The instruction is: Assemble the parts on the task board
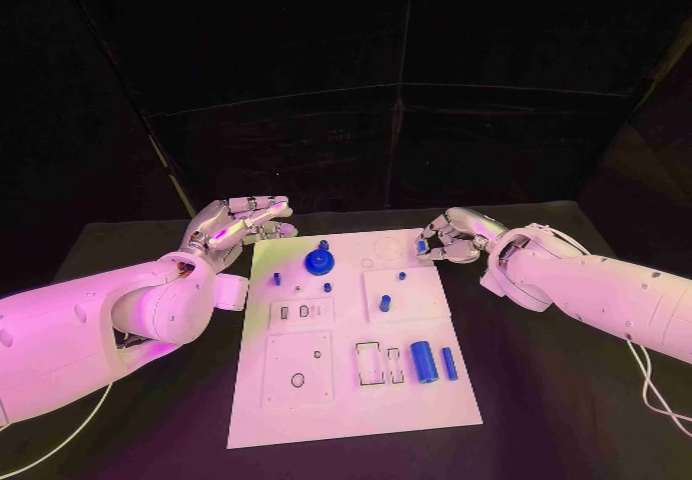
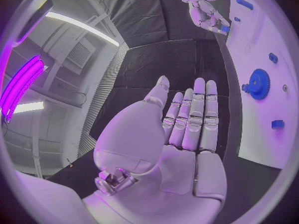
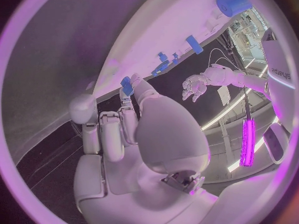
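The white board (image 1: 353, 340) lies flat on the black table (image 1: 562, 370). The left hand (image 1: 235, 226) hovers just off the board's far left corner, fingers straight and close together, holding nothing. The right hand (image 1: 450, 240) is at the board's far right corner, pinching a small blue part (image 1: 421, 245). A blue gear (image 1: 319, 262) stands on the board near the left hand.

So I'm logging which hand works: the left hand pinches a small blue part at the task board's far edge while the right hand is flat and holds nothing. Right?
Sides are swapped. The right hand pinches the small blue part, as the right wrist view shows; the left hand is flat and holds nothing, beside the task board.
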`<act>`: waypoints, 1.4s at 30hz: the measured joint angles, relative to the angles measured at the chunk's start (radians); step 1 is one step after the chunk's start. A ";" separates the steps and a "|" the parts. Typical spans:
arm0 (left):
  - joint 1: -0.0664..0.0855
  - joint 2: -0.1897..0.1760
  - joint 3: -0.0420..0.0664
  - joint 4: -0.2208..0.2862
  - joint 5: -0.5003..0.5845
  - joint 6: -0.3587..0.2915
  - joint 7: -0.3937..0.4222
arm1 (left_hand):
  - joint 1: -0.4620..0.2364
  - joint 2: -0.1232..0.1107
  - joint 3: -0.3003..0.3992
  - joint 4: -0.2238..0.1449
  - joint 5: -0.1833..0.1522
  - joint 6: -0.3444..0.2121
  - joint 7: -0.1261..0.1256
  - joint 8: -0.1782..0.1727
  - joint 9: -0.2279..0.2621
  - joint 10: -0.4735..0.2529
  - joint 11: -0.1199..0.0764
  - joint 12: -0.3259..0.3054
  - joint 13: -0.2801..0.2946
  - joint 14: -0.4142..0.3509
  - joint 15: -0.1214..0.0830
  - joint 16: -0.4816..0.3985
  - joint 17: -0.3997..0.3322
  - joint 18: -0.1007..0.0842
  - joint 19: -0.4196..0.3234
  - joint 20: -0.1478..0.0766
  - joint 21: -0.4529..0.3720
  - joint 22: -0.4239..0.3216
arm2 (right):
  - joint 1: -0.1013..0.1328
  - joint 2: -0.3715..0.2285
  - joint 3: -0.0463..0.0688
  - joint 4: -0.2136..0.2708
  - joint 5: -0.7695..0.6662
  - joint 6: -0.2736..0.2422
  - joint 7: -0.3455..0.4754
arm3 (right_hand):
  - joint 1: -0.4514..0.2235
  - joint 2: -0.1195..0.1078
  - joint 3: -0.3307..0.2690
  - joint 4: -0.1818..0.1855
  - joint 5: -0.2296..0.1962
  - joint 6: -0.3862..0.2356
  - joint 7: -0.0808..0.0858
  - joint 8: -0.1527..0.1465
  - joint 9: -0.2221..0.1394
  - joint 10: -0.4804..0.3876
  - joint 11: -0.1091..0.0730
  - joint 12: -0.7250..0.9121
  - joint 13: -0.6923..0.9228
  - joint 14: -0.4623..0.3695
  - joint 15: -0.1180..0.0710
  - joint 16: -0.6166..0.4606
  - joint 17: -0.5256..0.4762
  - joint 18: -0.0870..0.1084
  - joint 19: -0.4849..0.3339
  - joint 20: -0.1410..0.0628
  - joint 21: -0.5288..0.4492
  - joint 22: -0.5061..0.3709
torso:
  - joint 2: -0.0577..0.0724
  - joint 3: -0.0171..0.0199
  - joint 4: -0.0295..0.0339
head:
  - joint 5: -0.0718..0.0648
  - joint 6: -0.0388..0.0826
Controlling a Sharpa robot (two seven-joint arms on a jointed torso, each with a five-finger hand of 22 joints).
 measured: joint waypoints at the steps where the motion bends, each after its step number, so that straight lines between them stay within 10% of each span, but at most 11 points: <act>1: 0.000 -0.001 0.000 0.001 0.000 0.000 0.000 | 0.000 0.000 0.000 0.000 0.000 0.000 0.000 0.000 0.000 0.000 0.000 0.000 0.000 0.000 0.000 0.000 0.000 0.000 0.000 0.000 0.000 0.000 | 0.000 -0.003 0.000 0.012 0.002 -0.005 -0.001 | -0.001 0.001 0.000 0.000 0.000 0.000 0.000 0.000 0.000 0.000 0.000 0.000 0.000 0.000 0.000 0.000 0.000 0.000 0.000 0.000 0.000 0.000 | 0.000 -0.0002 0.0000 | 0.001 0.000; 9: 0.000 -0.009 0.000 0.006 0.000 0.000 0.000 | 0.000 0.000 0.000 0.000 0.000 0.000 0.000 0.000 0.000 0.000 0.000 0.000 0.000 0.000 0.000 0.000 0.000 0.000 0.000 0.000 0.000 0.000 | 0.002 -0.010 0.001 0.148 0.008 -0.033 -0.043 | -0.001 0.001 0.003 -0.003 -0.001 0.000 0.000 0.000 0.000 0.000 0.000 0.000 0.000 0.000 0.000 0.005 0.000 0.000 -0.002 -0.002 0.003 0.000 | -0.004 -0.0050 -0.0009 | 0.012 0.000; 17: 0.001 -0.005 0.000 0.003 0.000 -0.001 -0.001 | 0.000 0.000 0.000 0.000 0.000 0.000 0.000 0.000 0.000 0.000 0.000 0.000 0.000 0.000 0.000 0.000 0.001 0.000 0.000 0.000 0.000 0.000 | 0.003 0.073 0.001 0.254 -0.022 -0.034 -0.131 | -0.002 0.002 0.003 -0.003 -0.005 0.000 0.000 0.000 0.000 0.000 0.000 0.000 0.000 0.000 0.000 0.005 0.000 0.000 -0.004 -0.003 0.003 -0.004 | -0.006 -0.0067 -0.0013 | 0.054 -0.012; 32: 0.003 0.007 0.000 -0.008 0.000 -0.006 -0.002 | -0.004 0.004 0.000 0.000 0.000 0.000 0.000 0.000 0.000 0.000 0.000 0.000 0.000 0.000 0.000 0.000 0.001 0.000 0.000 0.000 0.000 -0.001 | -0.014 0.229 -0.002 0.242 -0.191 -0.011 -0.295 | -0.012 0.000 0.008 -0.003 -0.001 0.000 0.000 0.000 0.000 -0.007 -0.007 -0.010 0.000 0.000 0.000 0.005 0.000 0.000 -0.004 -0.003 0.003 -0.009 | -0.005 -0.0078 -0.0016 | 0.118 -0.032; 37: 0.004 0.012 0.000 -0.013 0.000 -0.008 -0.002 | -0.004 0.004 0.000 0.000 0.000 0.000 0.000 0.000 0.000 0.000 0.000 0.000 0.000 0.000 0.000 0.000 0.001 0.000 0.000 0.000 0.000 -0.001 | -0.025 0.250 -0.036 0.242 -0.238 -0.001 -0.324 | -0.017 -0.005 0.008 -0.003 -0.001 -0.001 -0.001 0.000 0.000 -0.007 -0.007 -0.011 -0.002 0.000 0.000 0.005 0.000 0.000 -0.004 -0.003 0.003 -0.010 | -0.004 -0.0070 -0.0025 | 0.140 -0.043; 42: 0.004 0.014 0.000 -0.015 0.000 -0.009 -0.002 | -0.004 0.004 0.000 0.000 0.000 0.000 0.000 0.000 0.000 0.000 0.000 0.000 0.000 0.000 0.000 0.000 0.001 0.000 0.000 0.000 0.000 -0.001 | -0.029 0.266 -0.046 0.237 -0.269 0.009 -0.345 | -0.017 -0.005 0.009 -0.003 0.000 -0.002 -0.002 0.000 0.000 -0.007 -0.007 -0.012 -0.002 0.000 0.000 0.005 0.000 0.000 -0.004 -0.003 0.003 -0.010 | -0.004 -0.0071 -0.0024 | 0.152 -0.052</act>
